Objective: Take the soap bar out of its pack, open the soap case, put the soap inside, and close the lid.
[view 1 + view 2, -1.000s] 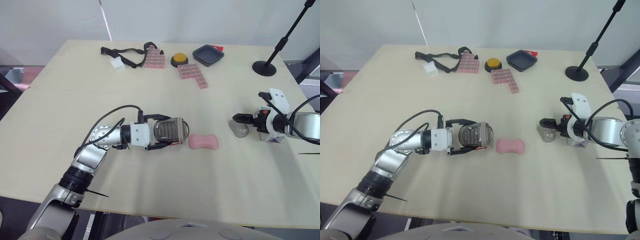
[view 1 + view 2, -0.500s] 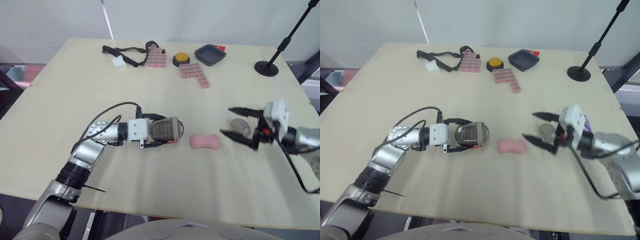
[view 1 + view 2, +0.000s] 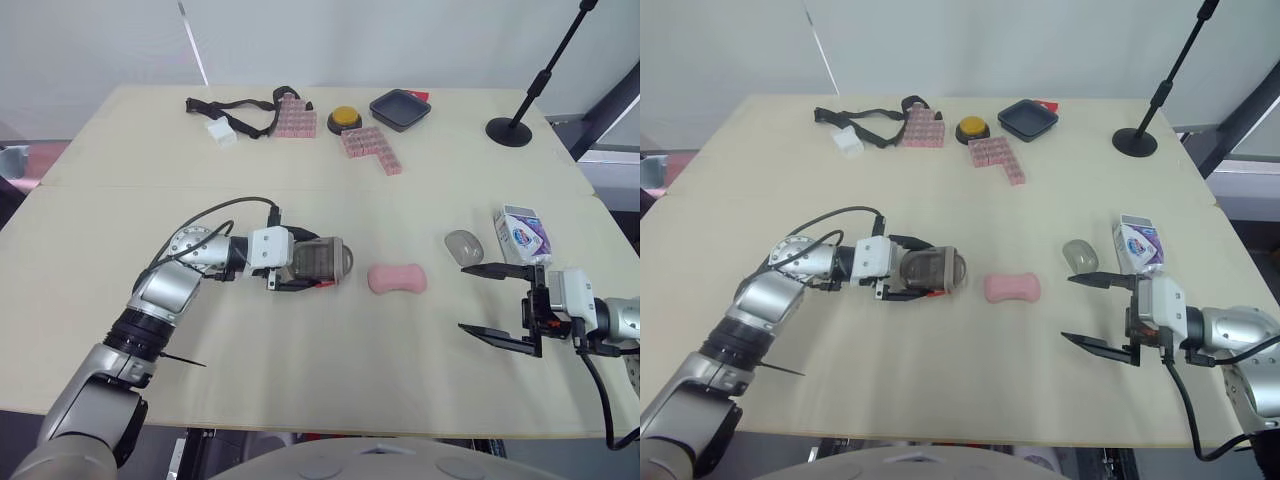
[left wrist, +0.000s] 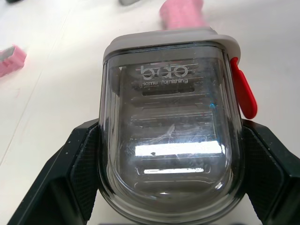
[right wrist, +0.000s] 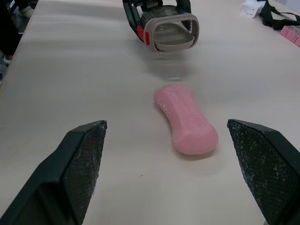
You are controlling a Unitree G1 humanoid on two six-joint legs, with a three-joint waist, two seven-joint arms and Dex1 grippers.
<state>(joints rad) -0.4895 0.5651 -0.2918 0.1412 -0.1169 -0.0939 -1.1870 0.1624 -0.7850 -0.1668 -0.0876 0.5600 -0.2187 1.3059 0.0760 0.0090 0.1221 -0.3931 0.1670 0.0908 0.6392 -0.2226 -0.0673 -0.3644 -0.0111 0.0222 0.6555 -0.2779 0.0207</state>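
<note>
The soap bar (image 3: 397, 279) lay in the middle of the table (image 3: 300, 380). The soap case (image 3: 320, 262), in the left gripper (image 4: 171, 140), sat near it at nine o'clock. The right gripper (image 3: 497, 303) was at three o'clock, apart from the soap; the pack (image 3: 520, 234) stood at two o'clock, farther off.

Both arms (image 3: 165, 295) are silver-grey and jointed, each with a white wrist block (image 3: 268, 247), a black cable (image 3: 250, 199) looping behind that block, and black, seemingly stippled fingers (image 5: 84, 159) ahead of it.
</note>
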